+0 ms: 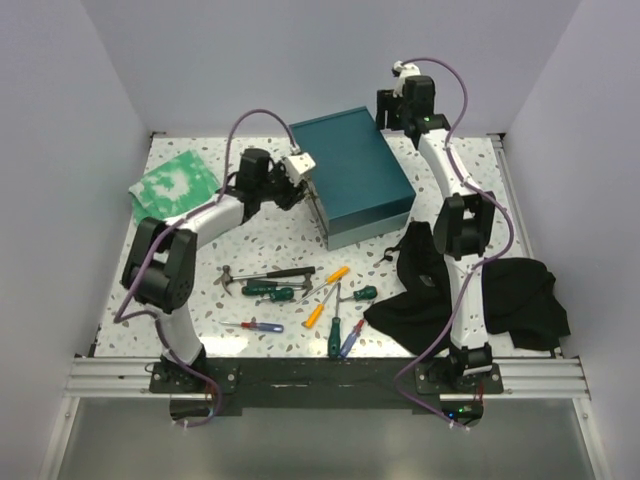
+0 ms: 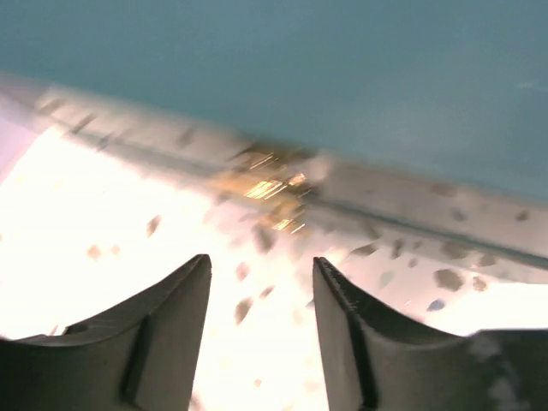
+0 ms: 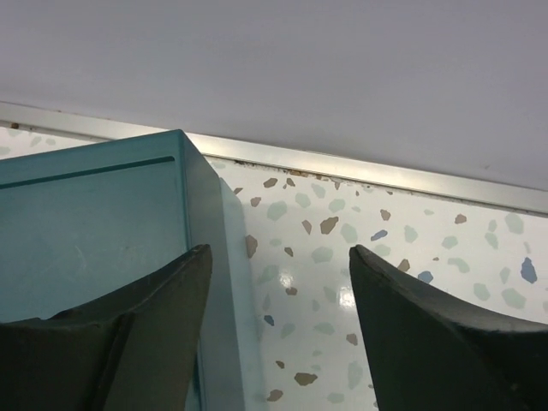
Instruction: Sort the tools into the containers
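My left jaws are spread and empty beside the teal box (image 1: 352,170); my right jaws gape over its far corner. The tools (image 1: 265,291) lie scattered on the worktop (image 1: 260,245) in front of it.

The big dark-teal rectangular plastic box (image 1: 350,170) looks smooth, faintly glossy; the speckled terrazzo-pattern table (image 1: 270,240) shines; the crumpled black cloth (image 1: 520,300) at four o'clock is matt.

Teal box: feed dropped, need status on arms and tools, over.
Left gripper open, empty, by teal box. Right gripper open, empty, at its far corner. Tools loose on table. Black cloth by right arm.
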`<act>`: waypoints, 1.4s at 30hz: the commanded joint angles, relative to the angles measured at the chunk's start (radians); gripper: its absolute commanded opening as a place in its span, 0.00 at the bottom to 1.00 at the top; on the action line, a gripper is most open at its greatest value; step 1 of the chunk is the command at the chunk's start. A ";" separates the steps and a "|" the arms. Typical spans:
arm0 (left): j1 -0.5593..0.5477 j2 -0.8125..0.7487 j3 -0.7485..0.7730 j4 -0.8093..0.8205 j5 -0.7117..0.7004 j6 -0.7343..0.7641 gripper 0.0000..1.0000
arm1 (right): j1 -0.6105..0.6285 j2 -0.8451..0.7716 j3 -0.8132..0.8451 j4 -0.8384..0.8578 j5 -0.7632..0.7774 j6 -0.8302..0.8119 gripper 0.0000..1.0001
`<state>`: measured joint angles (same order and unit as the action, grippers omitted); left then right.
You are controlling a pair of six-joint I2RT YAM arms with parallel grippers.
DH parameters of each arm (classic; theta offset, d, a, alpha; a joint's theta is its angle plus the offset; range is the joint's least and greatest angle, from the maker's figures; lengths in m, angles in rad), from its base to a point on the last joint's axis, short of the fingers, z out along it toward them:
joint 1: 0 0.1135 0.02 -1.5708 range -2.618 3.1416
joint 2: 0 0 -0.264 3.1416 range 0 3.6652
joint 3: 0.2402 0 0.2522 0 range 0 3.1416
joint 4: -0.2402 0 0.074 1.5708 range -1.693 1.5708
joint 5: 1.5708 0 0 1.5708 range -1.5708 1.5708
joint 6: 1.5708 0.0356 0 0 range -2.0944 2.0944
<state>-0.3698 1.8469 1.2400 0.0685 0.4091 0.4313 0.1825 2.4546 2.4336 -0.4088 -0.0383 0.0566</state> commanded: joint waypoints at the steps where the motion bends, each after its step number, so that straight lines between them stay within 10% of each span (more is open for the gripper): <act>1: 0.080 -0.184 -0.103 0.096 -0.154 -0.155 0.64 | 0.049 -0.144 -0.021 -0.036 0.028 -0.047 0.74; 18: 0.163 0.201 0.203 -0.006 0.014 -0.909 0.73 | 0.054 -0.276 -0.171 -0.059 0.025 -0.046 0.80; 31: 0.140 0.293 0.230 0.048 0.089 -0.976 0.73 | 0.054 -0.286 -0.222 -0.065 0.020 -0.046 0.81; 42: 0.095 0.255 0.253 -0.200 -0.133 -0.804 0.73 | 0.055 -0.279 -0.251 -0.082 0.009 -0.051 0.81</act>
<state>-0.2577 2.1441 1.4883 -0.0326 0.3660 -0.4671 0.2390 2.2498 2.1986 -0.4931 -0.0174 0.0212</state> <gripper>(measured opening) 0.732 0.804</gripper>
